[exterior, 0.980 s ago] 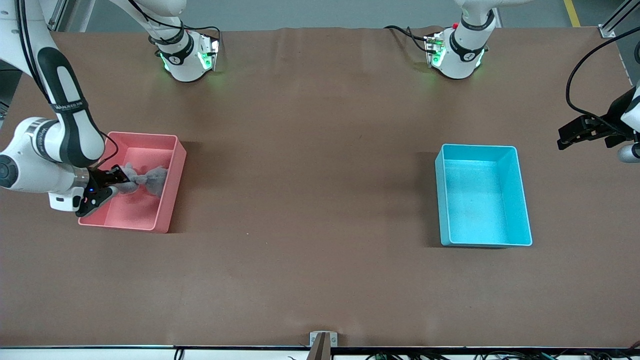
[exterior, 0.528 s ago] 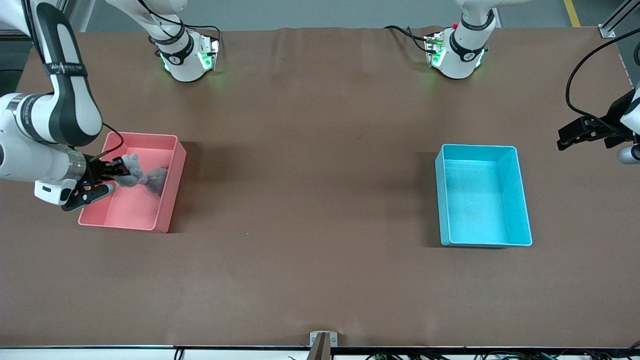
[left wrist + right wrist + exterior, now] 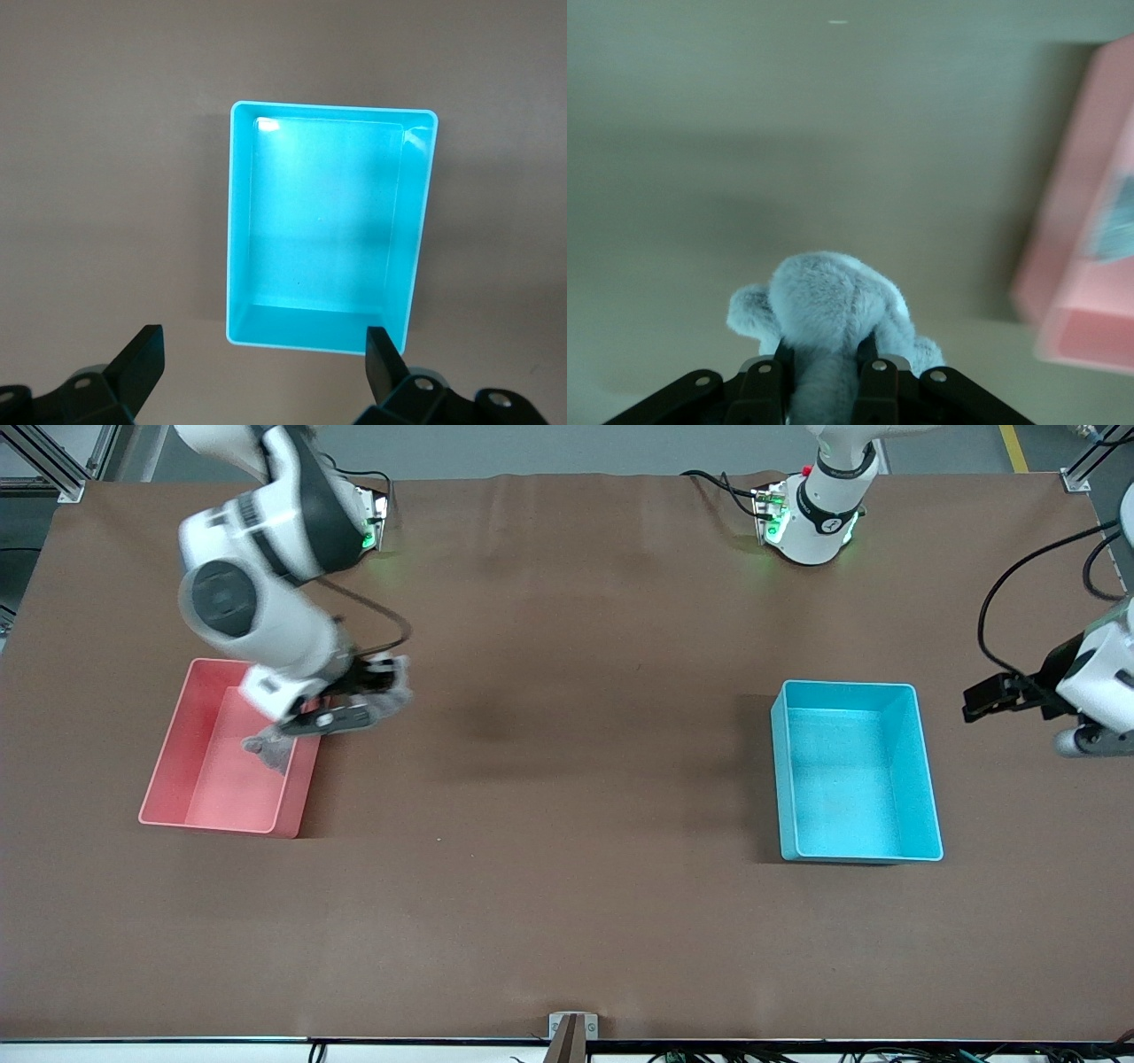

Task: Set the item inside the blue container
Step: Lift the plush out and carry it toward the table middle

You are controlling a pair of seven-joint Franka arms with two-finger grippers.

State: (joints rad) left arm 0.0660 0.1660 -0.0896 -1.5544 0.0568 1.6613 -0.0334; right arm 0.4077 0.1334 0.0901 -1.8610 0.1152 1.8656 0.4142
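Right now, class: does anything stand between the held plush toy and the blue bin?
Nothing visible does. The right gripper holds the plush toy over the table, past the pink bin's right side; only bare table lies between it and the blue bin.

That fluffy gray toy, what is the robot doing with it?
The right gripper is shut on the gray plush toy and holds it in the air over bare table, to the right of the pink bin. The blue container, toward the left arm's end of the table, has nothing in it yet. The left gripper hangs open in the air beside the blue container.
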